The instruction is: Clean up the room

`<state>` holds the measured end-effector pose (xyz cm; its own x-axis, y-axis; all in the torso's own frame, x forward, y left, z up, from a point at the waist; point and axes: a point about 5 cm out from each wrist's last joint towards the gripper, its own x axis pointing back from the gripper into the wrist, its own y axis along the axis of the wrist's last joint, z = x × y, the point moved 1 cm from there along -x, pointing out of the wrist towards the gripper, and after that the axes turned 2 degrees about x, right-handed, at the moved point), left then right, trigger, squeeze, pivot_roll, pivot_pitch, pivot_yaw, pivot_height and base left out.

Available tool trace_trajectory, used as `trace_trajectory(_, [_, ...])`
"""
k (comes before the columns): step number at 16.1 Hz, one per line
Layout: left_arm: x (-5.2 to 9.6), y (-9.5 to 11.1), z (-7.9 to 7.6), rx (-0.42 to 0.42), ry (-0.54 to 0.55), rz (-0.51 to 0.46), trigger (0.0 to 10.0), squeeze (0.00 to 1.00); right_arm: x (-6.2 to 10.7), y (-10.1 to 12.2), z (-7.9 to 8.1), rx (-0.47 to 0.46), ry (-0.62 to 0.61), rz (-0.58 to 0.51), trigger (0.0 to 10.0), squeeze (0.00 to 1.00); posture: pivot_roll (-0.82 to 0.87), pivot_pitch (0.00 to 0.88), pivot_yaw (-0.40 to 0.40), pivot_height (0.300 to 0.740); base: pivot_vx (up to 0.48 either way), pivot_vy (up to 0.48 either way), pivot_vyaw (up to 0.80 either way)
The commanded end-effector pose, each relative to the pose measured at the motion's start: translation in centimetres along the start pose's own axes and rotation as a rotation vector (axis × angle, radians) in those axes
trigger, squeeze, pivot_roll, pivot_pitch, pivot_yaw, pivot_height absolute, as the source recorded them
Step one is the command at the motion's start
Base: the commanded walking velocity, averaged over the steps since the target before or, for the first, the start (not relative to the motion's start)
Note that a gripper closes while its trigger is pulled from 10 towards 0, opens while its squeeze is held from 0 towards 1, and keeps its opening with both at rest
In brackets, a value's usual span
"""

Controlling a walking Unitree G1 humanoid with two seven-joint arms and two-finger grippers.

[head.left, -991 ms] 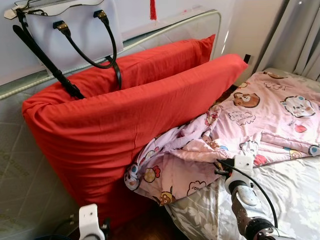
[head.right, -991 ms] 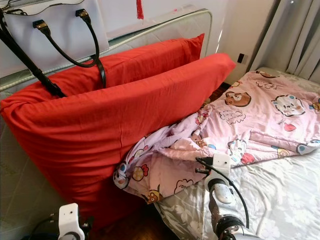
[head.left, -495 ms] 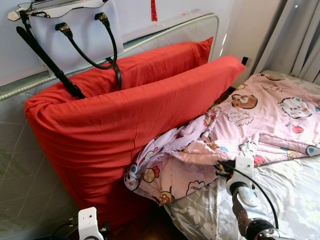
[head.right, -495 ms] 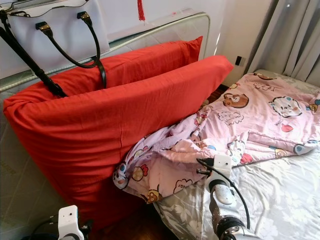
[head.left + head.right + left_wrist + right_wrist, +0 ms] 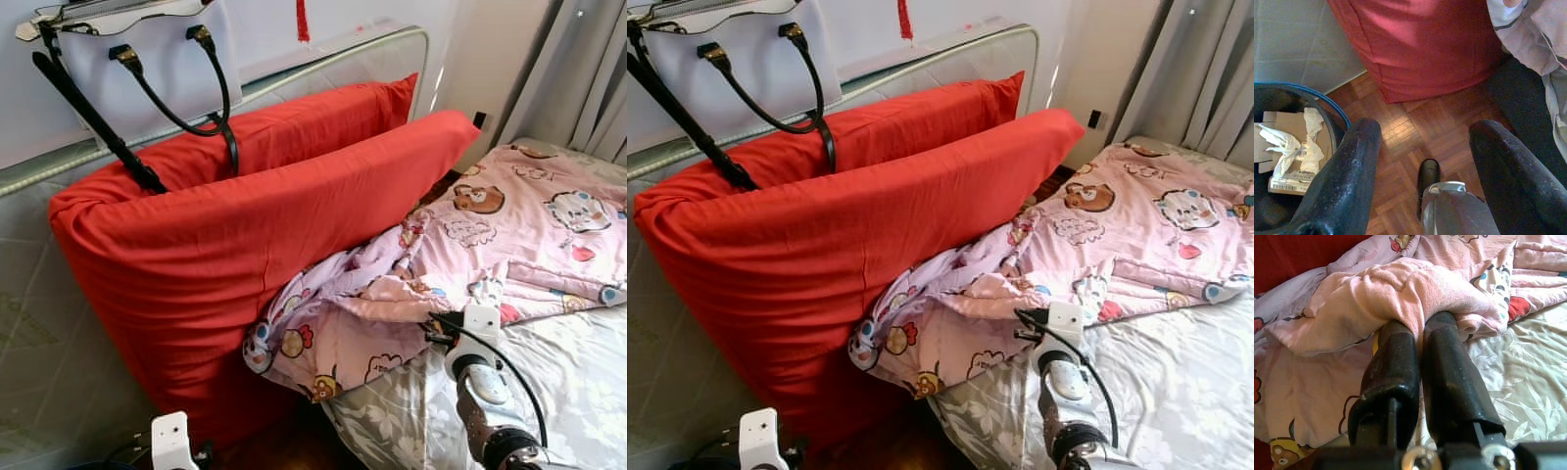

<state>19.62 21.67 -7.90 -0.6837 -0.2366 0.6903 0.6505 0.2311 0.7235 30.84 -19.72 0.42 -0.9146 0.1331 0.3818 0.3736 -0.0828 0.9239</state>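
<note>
Across the bed, the pink cartoon-print blanket (image 5: 509, 235) lies rumpled over the grey leaf-patterned sheet (image 5: 578, 382), its near corner spilling off the mattress edge against the big red cushion (image 5: 245, 235), whose lower end is in sight at the parquet floor. At the blanket's near hem the right gripper (image 5: 1418, 330) has its two black fingers pressed together on a fold of the pink cloth, their tips buried under it. Down by the parquet floor (image 5: 1415, 132) the left gripper (image 5: 1422, 147) hangs spread wide and empty beside a blue-rimmed bin (image 5: 1327, 100) of crumpled paper, only partly in frame, while a white handbag (image 5: 147, 49) hangs above the cushion.
</note>
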Motion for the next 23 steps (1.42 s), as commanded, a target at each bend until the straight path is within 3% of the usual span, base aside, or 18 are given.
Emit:
trace_trajectory(1, [0.05, -0.25, 0.45, -0.02, 0.007, 0.016, 10.0, 0.0, -0.11, 0.39, 0.38, 0.005, 0.006, -0.018, 10.0, 0.0, -0.06, 0.0, -0.004, 0.74, 0.0, 0.0, 0.0])
trace_trajectory(23, [0.04, -0.23, 0.43, -0.025, -0.005, 0.016, 10.0, 0.0, -0.1, 0.6, -0.06, 0.002, -0.023, -0.035, 10.0, 0.0, -0.06, 0.0, 0.002, 0.74, -0.022, 0.0, 0.0])
